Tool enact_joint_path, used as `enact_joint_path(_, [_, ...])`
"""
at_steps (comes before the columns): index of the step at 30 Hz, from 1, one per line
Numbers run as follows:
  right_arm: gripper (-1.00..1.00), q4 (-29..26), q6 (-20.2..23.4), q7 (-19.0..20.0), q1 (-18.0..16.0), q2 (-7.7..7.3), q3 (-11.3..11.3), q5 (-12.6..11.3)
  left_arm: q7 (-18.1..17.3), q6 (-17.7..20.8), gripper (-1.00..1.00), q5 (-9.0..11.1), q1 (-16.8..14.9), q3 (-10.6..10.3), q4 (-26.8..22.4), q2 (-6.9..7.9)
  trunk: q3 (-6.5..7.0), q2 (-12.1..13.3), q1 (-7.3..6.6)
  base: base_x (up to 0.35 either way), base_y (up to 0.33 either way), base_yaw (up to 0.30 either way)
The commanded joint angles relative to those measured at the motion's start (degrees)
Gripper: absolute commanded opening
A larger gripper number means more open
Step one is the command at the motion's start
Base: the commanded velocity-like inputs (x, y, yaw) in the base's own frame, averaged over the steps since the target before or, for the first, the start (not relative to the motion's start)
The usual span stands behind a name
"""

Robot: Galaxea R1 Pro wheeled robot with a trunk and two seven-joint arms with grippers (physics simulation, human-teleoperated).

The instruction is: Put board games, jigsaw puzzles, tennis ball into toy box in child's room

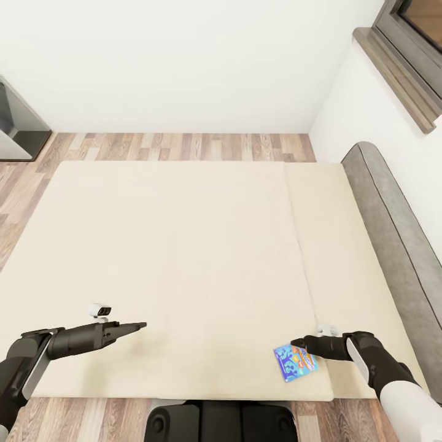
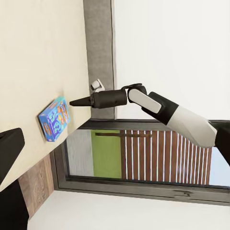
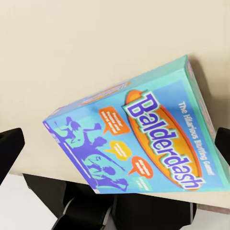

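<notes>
A blue board game point(image 1: 295, 362) with orange marks lies flat on the cream bed point(image 1: 184, 245), close to its near edge on the right. The box point(image 3: 139, 143) reads "Balderdash" in the right wrist view. My right gripper point(image 1: 297, 342) hovers just beside the box's far edge. It is open, with a fingertip point(image 3: 9, 148) showing at each side of the box and nothing held. From the left wrist view I see the same box point(image 2: 54, 118) and the right gripper point(image 2: 73, 102) pointing at it. My left gripper point(image 1: 138, 326) is open over bare mattress, well to the left.
A grey padded headboard point(image 1: 393, 233) runs along the bed's right side under a dark-framed window point(image 1: 411, 37). Dark furniture point(image 1: 18, 123) stands at the far left on the wood-plank floor point(image 1: 184, 146). My base point(image 1: 215, 420) touches the bed's near edge.
</notes>
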Motion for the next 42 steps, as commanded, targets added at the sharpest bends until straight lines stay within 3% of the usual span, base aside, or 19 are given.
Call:
enact_joint_path(1, [1.0, -0.1, 0.5, 0.1, 0.0, 0.0, -0.2, -0.2, -0.2, 0.6, 1.0, 0.0, 0.0, 0.0, 0.0, 0.02, -0.07, -0.1, 0.03, 0.0, 0.0, 0.0])
enact_joint_path(15, [1.0, -0.1, 0.5, 0.0, -0.1, -0.13, -0.4, -0.2, -0.2, 0.6, 1.0, 0.1, 0.0, 0.0, 0.0, 0.11, -0.34, -0.1, 0.03, 0.0, 0.0, 0.0])
enact_joint_path(42, [1.0, -0.1, 0.5, 0.0, -0.1, -0.12, -0.4, -0.2, -0.2, 0.6, 1.0, 0.1, 0.0, 0.1, 0.0, 0.19, -2.78, -0.1, 0.03, 0.0, 0.0, 0.0])
